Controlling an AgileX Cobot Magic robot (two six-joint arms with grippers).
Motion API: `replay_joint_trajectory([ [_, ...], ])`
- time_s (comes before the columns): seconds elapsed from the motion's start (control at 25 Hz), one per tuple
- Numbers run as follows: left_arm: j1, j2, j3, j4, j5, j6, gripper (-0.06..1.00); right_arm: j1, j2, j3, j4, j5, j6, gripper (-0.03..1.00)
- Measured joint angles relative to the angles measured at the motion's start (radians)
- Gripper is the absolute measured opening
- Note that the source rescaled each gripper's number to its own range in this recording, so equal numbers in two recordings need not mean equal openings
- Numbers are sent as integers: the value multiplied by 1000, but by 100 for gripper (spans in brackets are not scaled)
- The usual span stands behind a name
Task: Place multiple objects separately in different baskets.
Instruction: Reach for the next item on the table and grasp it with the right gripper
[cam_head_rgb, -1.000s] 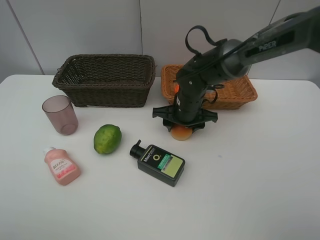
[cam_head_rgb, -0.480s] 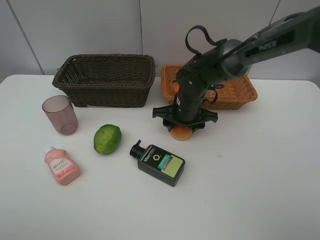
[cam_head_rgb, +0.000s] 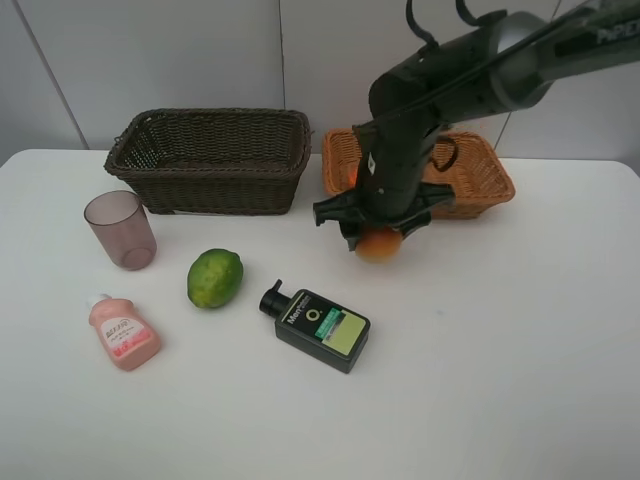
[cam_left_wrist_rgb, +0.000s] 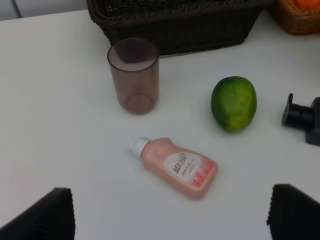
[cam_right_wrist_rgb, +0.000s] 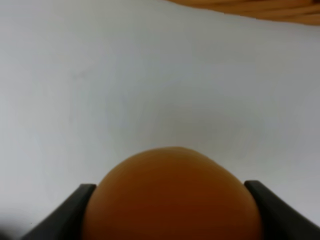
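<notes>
My right gripper (cam_head_rgb: 378, 238) is shut on the red-yellow peach-like fruit (cam_head_rgb: 379, 245) and holds it above the table, just in front of the orange-tan basket (cam_head_rgb: 480, 185). The fruit (cam_right_wrist_rgb: 172, 195) fills the right wrist view between the two fingers (cam_right_wrist_rgb: 75, 210). An orange tangerine (cam_head_rgb: 352, 173) lies in the tan basket's left end. The dark brown basket (cam_head_rgb: 210, 160) stands at the back left. The mauve cup (cam_left_wrist_rgb: 133, 75), green lime-like fruit (cam_left_wrist_rgb: 233, 103), pink soap bottle (cam_left_wrist_rgb: 177, 166) and dark green flat bottle (cam_head_rgb: 318, 326) are on the table. My left gripper (cam_left_wrist_rgb: 172, 212) is open and empty above the soap bottle.
The white table (cam_head_rgb: 500, 350) reaches a grey wall behind the baskets. The right arm (cam_head_rgb: 470, 70) reaches in from the upper right over the tan basket. The green bottle's black cap (cam_left_wrist_rgb: 300, 112) shows at the edge of the left wrist view.
My right gripper has lifted the peach-like fruit off the table and moved it slightly right and back, towards the tan basket. The other objects have not moved.
</notes>
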Motion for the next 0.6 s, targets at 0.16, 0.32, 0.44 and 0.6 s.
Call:
replay_joint_trajectory([
  [0.16, 0, 0, 0, 0, 0, 0, 100, -37, -25, -51, 70, 85, -149, 1],
  [0.32, 0, 0, 0, 0, 0, 0, 100, -108, -28, -118, 122, 163, -274, 1],
  [0.44, 0, 0, 0, 0, 0, 0, 100, -164, -28, -168, 136, 203, -328, 1],
  [0.6, 0, 0, 0, 0, 0, 0, 100, -243, -28, -208, 137, 207, -364, 1],
])
